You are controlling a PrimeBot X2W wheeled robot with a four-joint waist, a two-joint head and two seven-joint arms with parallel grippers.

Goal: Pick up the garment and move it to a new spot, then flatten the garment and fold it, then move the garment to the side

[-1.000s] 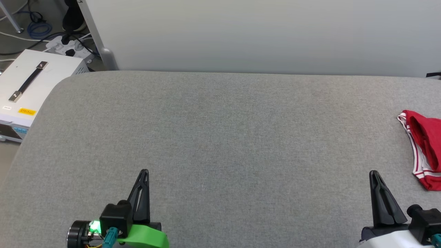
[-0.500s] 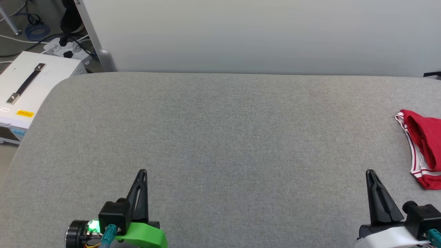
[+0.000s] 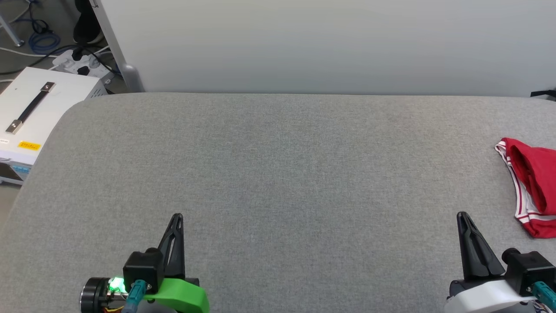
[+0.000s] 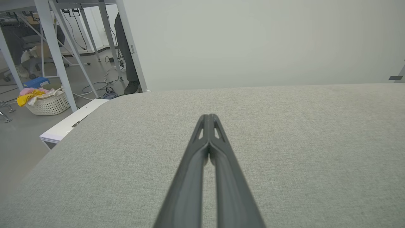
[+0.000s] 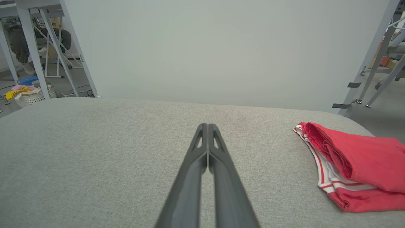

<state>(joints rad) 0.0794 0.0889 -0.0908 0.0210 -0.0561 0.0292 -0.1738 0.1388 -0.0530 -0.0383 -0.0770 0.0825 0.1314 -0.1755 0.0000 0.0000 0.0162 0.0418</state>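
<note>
The garment (image 3: pixel 533 184), red with white and red-striped trim, lies folded in a compact bundle at the right edge of the grey padded table (image 3: pixel 278 165); in the right wrist view the garment (image 5: pixel 354 163) rests to the right of the fingers. My right gripper (image 3: pixel 461 216) is shut and empty, near the table's front, left of the garment and apart from it. My left gripper (image 3: pixel 177 216) is shut and empty at the front left. Both fingertips meet in the wrist views: the left gripper (image 4: pixel 208 116) and the right gripper (image 5: pixel 207 125).
A white wall panel (image 3: pixel 304 43) stands behind the table. A white case with a black handle (image 3: pixel 30 108) sits off the left edge, with cables and a power strip (image 3: pixel 82 61) behind it. A laundry basket (image 4: pixel 47 101) stands on the floor among metal frame legs.
The whole head view has shifted slightly, so the camera moved. Both grippers stay shut and the garment lies as before.
</note>
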